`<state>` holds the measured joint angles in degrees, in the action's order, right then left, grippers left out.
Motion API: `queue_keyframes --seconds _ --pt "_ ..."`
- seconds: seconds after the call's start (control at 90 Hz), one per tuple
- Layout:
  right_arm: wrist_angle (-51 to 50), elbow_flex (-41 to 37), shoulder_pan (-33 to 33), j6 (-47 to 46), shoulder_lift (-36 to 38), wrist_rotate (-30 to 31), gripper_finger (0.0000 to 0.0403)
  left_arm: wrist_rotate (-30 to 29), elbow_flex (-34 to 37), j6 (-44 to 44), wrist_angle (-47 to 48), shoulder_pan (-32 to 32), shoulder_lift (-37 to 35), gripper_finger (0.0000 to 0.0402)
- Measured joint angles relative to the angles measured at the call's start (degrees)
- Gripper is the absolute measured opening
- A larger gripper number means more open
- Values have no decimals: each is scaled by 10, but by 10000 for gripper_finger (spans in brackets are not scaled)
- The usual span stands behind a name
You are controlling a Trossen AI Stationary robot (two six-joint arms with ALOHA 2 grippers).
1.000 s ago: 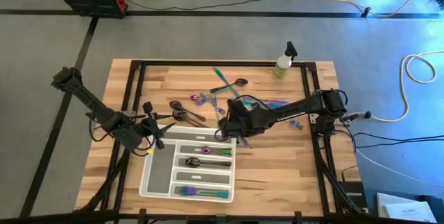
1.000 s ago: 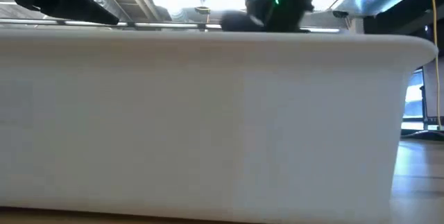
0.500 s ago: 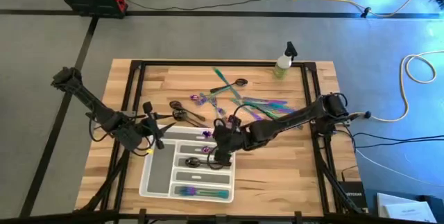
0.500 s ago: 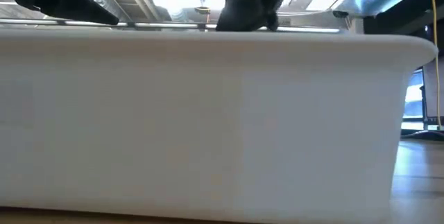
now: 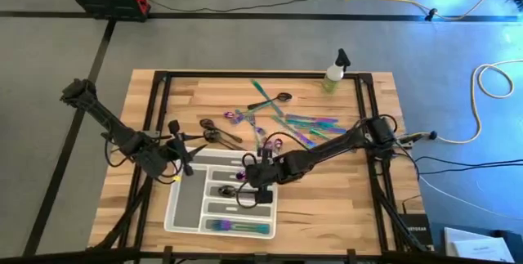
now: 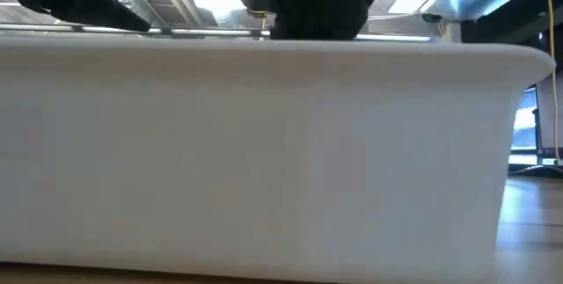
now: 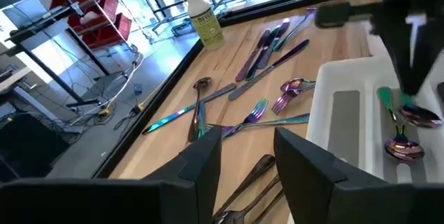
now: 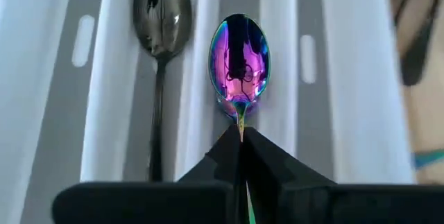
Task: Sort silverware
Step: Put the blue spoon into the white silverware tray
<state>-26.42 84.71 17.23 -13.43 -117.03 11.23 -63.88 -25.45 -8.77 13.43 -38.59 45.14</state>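
From my remote station, the wooden table (image 5: 343, 190) fills the overhead view, with the translucent white compartment tray (image 5: 185, 207) sitting near its front edge, left of centre. In the low view that tray's wall (image 6: 264, 152) blocks nearly everything, with only dark parts of both arms and the lit ceiling showing above its rim.

My right arm reaches across from the right side of the table, its gripper (image 5: 255, 176) poised over the tray's right-hand end. The right wrist view shows the fingers (image 8: 267, 168) pressed together on the thin handle of an iridescent purple spoon (image 8: 239, 61), bowl hanging above a tray slot between two dividers — a dark spoon (image 8: 161, 9) lies in the slot beside it.

My left arm waits at the table's left side, its gripper (image 5: 181, 151) just off the tray's back left corner; the left wrist view shows its fingers (image 7: 201, 158) spread apart and holding nothing.

The rest of the silverware (image 5: 278, 117) lies scattered on the bare wood behind the tray — iridescent forks, knives and spoons, with a couple of dark pieces (image 5: 216, 133) nearer the left gripper. More pieces already lie in the tray's slots (image 5: 237, 226). A small spray bottle (image 5: 333, 72) stands upright near the table's back edge
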Motion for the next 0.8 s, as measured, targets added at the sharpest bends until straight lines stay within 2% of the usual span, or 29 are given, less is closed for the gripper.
queue_keyframes --seconds 0.8 --pt "30 0 -5 -5 -19 -2 0 2 0 -13 10 0 0 119"
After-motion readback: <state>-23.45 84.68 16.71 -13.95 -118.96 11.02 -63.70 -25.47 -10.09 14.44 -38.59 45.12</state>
